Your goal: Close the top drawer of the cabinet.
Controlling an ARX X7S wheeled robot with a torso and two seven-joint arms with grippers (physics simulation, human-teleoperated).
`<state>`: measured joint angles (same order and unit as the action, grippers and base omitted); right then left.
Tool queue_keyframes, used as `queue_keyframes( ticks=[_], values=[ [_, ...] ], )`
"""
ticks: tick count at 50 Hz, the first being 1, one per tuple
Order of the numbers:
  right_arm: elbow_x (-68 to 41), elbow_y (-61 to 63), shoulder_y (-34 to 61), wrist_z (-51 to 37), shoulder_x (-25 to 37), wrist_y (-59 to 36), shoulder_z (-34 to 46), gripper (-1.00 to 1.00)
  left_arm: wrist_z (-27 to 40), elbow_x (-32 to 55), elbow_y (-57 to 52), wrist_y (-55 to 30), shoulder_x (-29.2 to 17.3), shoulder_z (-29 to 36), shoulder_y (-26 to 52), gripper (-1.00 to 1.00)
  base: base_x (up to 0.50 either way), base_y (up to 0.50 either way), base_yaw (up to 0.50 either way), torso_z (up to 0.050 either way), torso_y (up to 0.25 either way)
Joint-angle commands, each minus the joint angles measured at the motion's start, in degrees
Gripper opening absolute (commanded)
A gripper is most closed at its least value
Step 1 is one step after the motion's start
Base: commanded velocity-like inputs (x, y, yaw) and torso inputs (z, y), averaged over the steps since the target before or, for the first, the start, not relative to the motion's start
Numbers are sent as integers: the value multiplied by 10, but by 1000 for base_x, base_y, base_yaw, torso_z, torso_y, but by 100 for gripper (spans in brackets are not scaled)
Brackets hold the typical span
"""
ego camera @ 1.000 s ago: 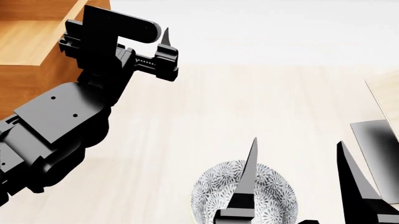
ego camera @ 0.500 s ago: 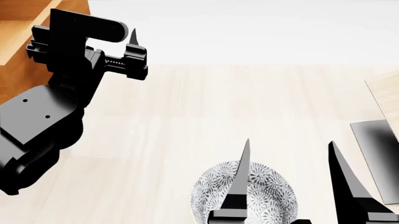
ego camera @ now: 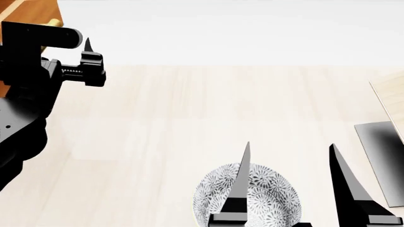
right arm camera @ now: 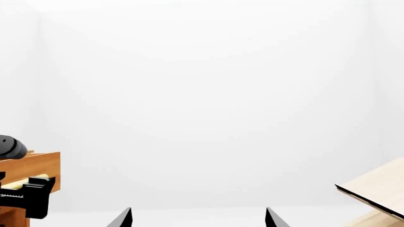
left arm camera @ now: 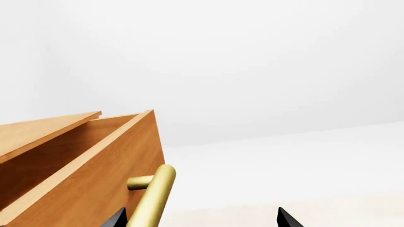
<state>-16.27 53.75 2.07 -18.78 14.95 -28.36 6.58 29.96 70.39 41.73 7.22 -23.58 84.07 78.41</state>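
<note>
The cabinet (ego camera: 28, 12) is orange-brown wood at the far left of the head view. Its top drawer (left arm camera: 94, 175) stands pulled out, with the hollow inside showing in the left wrist view. The brass bar handle (left arm camera: 151, 198) sits on the drawer's flat front. My left gripper (left arm camera: 200, 221) is open, and the handle lies just inside one of its fingertips (left arm camera: 117, 220). In the head view the left gripper (ego camera: 66, 45) is right at the drawer front. My right gripper (ego camera: 290, 175) is open and empty, low in the view and far from the cabinet.
A patterned bowl (ego camera: 271, 194) sits on the pale floor under my right gripper. A pale slanted board (ego camera: 386, 97) on a dark base (ego camera: 379, 156) stands at the right edge. It also shows in the right wrist view (right arm camera: 379, 187).
My left arm and gripper have moved left in the head view, and the drawer front has receded left with them. The right gripper has shifted only slightly.
</note>
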Motion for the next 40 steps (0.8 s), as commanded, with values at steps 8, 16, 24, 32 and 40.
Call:
queue_keyframes(
  ticks=[8, 16, 24, 32, 40],
  values=[
    [-4, -2, 1, -7, 6, 2, 5, 100, 29, 7, -23, -14, -62, -6, -8, 100, 0, 0, 0, 0, 0],
    [-6, -6, 0, -8, 8, 7, 5, 100, 42, 9, -42, -20, -84, -8, -8, 100, 0, 0, 0, 0, 0],
    [-8, -1, 1, -13, 12, 4, 4, 100, 52, 14, -58, -21, -108, -13, -11, 100, 0, 0, 0, 0, 0],
    [-5, -7, 1, -14, 13, 9, 12, 100, 63, 19, -72, -22, -133, -19, -13, 100, 0, 0, 0, 0, 0],
    [-5, -5, 3, -18, 15, 7, 17, 100, 74, 25, -87, -29, -157, -21, -16, 100, 0, 0, 0, 0, 0]
  ],
)
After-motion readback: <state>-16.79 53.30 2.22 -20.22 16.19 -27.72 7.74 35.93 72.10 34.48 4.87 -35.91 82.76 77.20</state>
